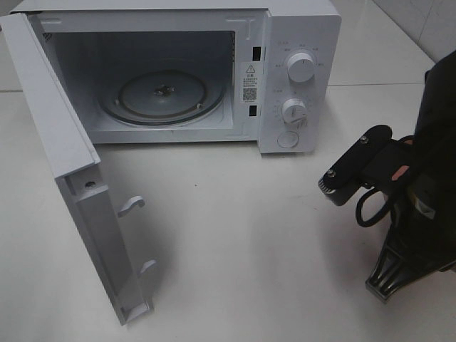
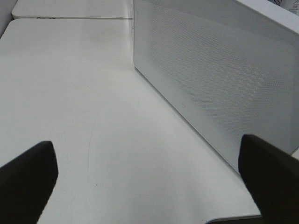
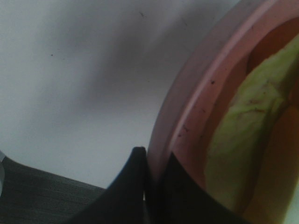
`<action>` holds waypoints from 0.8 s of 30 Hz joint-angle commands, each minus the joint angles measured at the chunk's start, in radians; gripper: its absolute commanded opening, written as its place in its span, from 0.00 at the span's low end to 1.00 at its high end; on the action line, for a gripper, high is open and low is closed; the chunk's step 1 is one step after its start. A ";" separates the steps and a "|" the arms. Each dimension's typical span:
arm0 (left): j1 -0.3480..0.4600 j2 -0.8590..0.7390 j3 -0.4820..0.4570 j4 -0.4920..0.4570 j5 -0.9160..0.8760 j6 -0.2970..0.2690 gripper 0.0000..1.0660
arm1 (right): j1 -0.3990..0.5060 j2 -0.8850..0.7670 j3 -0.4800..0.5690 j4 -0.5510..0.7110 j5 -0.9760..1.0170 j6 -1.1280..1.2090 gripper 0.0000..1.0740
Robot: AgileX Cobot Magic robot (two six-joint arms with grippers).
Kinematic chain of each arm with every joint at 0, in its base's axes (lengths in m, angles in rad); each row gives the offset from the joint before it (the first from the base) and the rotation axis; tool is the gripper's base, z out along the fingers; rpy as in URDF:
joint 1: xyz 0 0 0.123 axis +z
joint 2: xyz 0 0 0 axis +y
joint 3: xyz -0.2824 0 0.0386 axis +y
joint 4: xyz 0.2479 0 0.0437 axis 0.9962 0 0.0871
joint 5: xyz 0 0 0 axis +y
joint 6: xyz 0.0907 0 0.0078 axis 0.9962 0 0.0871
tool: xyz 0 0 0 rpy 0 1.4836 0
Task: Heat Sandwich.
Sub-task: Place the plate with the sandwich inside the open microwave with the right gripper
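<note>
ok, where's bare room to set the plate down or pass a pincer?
Free: turntable inside the microwave; tabletop between the open door and the right arm; also beside the perforated panel, before the open left pincer. Crowded: right edge, where that arm stands.

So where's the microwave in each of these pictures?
Exterior high: microwave across the top, door swung open on the left.
Left wrist: a dotted white panel of it, beyond the open fingers.
Right wrist: not in it, just the pink plate.
Shared landmark: the white table, in all three.
</note>
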 commanded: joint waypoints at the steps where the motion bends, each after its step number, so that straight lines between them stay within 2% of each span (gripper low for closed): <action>1: 0.001 -0.020 0.002 -0.002 0.000 -0.005 0.97 | 0.047 -0.006 0.004 -0.029 0.023 0.005 0.00; 14: 0.001 -0.020 0.002 -0.002 0.000 -0.005 0.97 | 0.259 -0.006 0.004 -0.030 0.023 -0.037 0.00; 24: 0.001 -0.020 0.002 -0.002 0.000 -0.005 0.97 | 0.358 -0.006 0.004 -0.035 0.018 -0.129 0.00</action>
